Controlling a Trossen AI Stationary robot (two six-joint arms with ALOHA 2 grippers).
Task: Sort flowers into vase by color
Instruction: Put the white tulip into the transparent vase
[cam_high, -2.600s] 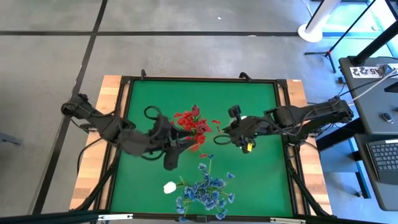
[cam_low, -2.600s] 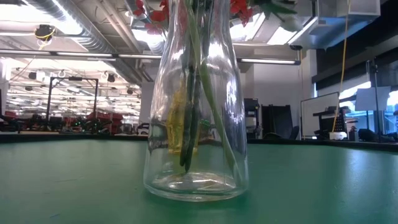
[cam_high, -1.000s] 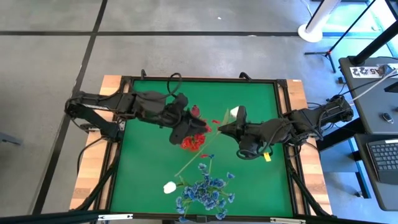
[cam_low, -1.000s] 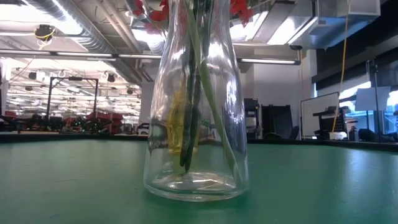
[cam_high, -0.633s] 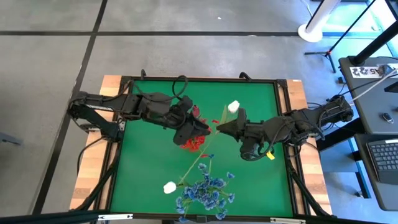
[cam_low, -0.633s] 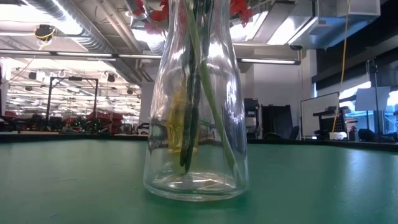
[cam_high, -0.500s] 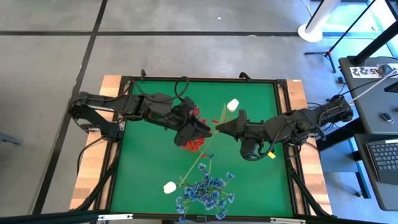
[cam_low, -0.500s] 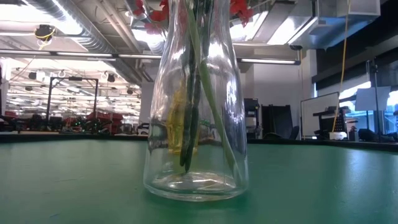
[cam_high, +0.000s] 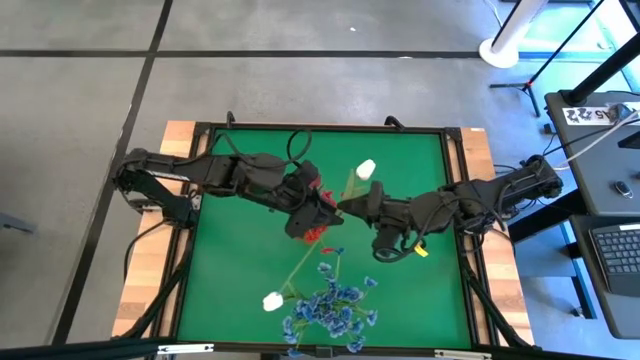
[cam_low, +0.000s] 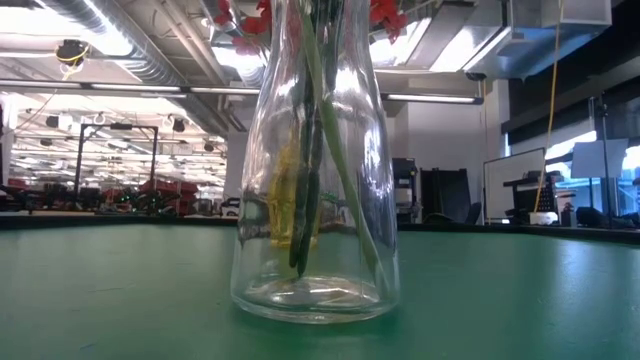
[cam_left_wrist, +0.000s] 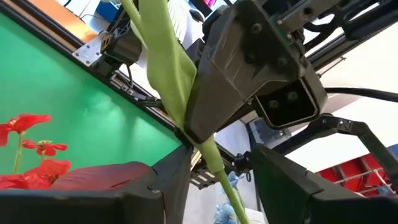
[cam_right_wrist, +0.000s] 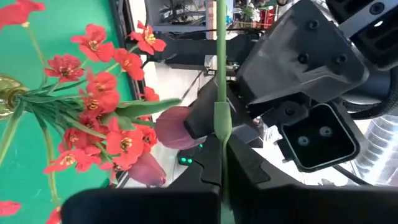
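RIGHT: right gripper (cam_high: 343, 207) clenched on white tulip stem (cam_high: 330, 233), bud (cam_high: 366, 168) aloft beside vase (cam_low: 314, 170) | LEFT: left gripper (cam_high: 330, 205) parted astride same stem | RISK: handover slip judged likely if released early; red flowers (cam_high: 313, 187) may be snagged.

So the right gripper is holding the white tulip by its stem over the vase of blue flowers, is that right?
Not quite: the flowers in the vase are red, as the right wrist view shows. The blue ones stand in another vase. The right gripper does hold the white tulip by its stem.
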